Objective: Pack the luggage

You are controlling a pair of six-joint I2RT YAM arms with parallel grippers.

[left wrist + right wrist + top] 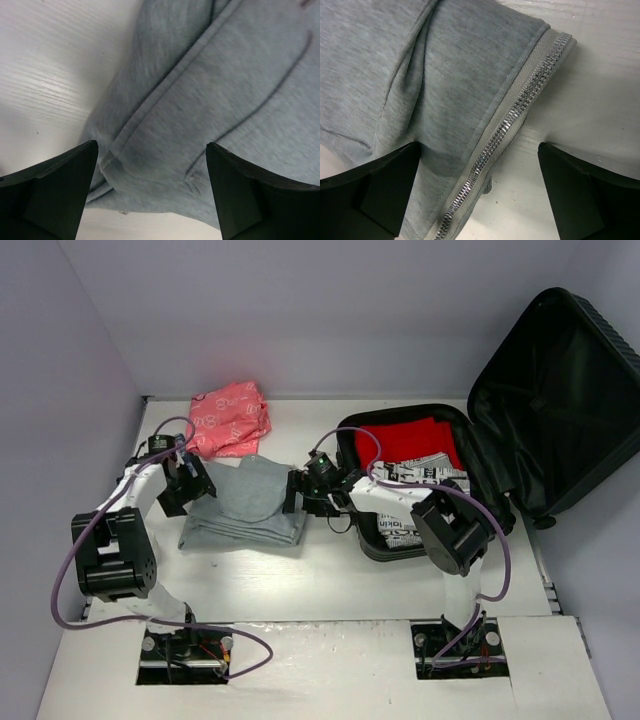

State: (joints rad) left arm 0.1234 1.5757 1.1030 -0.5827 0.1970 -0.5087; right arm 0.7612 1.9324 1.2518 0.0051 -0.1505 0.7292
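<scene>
The luggage (560, 400) lies open at the right, its lid propped up. In its lower half are a red garment (410, 440) and a black-and-white printed item (420, 475). A folded grey garment (250, 502) rests on the table between my two grippers. My left gripper (200, 483) is open at its left edge, its jaws wide over grey fabric (215, 85). My right gripper (297, 492) is open at the right edge, straddling the silver zipper (520, 100) and fabric (445, 65). Neither gripper (151, 150) (479, 150) holds anything.
A pink patterned bundle (230, 418) lies at the back, just behind the grey garment. White walls close in the table on the left and at the back. The luggage's rim (345, 440) stands close to my right wrist.
</scene>
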